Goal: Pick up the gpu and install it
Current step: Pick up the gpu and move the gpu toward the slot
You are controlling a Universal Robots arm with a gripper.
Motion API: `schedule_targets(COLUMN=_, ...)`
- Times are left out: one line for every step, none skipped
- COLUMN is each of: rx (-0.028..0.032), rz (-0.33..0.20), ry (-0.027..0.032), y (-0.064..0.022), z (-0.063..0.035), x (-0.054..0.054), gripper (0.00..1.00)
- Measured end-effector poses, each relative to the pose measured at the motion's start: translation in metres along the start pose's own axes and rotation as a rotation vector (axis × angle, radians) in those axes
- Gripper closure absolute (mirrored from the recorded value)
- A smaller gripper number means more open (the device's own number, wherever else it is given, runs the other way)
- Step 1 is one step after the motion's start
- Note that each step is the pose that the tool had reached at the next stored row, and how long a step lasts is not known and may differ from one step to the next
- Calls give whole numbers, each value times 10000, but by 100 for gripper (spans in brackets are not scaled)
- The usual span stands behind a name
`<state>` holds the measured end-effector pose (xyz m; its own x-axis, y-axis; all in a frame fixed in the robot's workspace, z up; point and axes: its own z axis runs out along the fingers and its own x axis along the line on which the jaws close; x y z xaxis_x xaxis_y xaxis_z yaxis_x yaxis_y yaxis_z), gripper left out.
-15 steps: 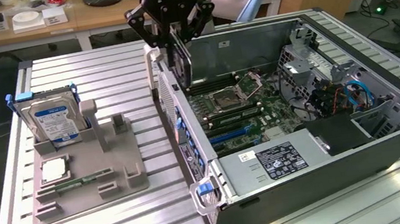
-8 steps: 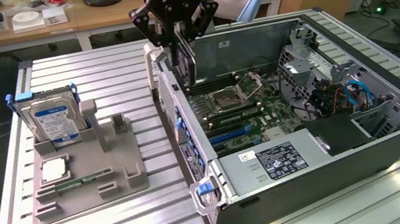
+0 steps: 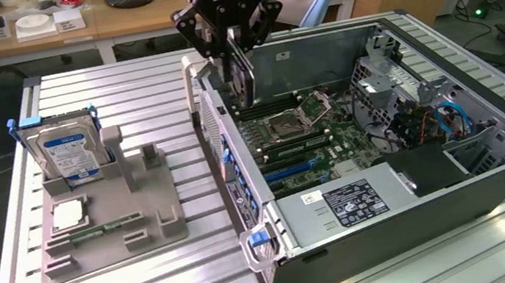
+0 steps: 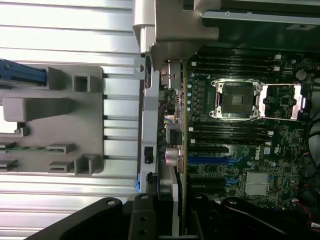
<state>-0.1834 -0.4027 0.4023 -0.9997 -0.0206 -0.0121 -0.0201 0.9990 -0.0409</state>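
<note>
Exterior view: the jaws of the black gripper (image 3: 237, 48) are closed on the thin, flat, dark gpu card (image 3: 246, 83). The card hangs upright just above the green motherboard (image 3: 316, 132), inside the open grey computer case (image 3: 441, 219), near its rear wall.

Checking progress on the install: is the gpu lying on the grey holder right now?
No, the gpu stands upright, clamped in the fingers above the open computer case, well apart from the grey holder.

gpu (image 3: 245, 75): top edge hidden inside gripper (image 3: 237, 48).
power-supply label (image 3: 352, 202): print too small to read.
hard drive (image 4: 20, 72): wholly within the frame.
</note>
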Motion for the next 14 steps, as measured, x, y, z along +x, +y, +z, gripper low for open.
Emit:
schedule_targets(rx=1, rz=1, ry=0, y=0, z=0, x=-13, gripper=72)
schedule_targets(rx=0, rz=2, ry=0, y=-1, z=1, x=-25, gripper=72)
schedule_targets(rx=0, rz=3, ry=0, y=-1, z=1, x=-37, gripper=72)
schedule_targets(rx=0, rz=4, ry=0, y=-1, z=2, x=-49, gripper=72)
schedule_targets(rx=0, rz=5, ry=0, y=-1, z=2, x=-62, gripper=72)
schedule_targets(rx=0, rz=5, ry=0, y=-1, z=2, x=-74, gripper=72)
schedule_targets(rx=0, rz=6, ry=0, y=-2, z=3, x=-86, gripper=72)
schedule_targets(rx=0, rz=6, ry=0, y=-2, z=3, x=-97, gripper=72)
schedule_targets(rx=1, rz=6, ry=1, y=-2, z=3, x=-108, gripper=72)
schedule_targets(rx=0, rz=6, ry=0, y=-2, z=3, x=-115, gripper=72)
schedule_targets(rx=0, rz=7, ry=0, y=-2, z=4, x=-124, gripper=72)
schedule_targets(rx=0, rz=7, ry=0, y=-3, z=4, x=-132, gripper=72)
schedule_targets(rx=0, rz=7, ry=0, y=-3, z=4, x=-142, gripper=72)
schedule_targets(rx=0, rz=8, ry=1, y=-3, z=5, x=-152, gripper=72)
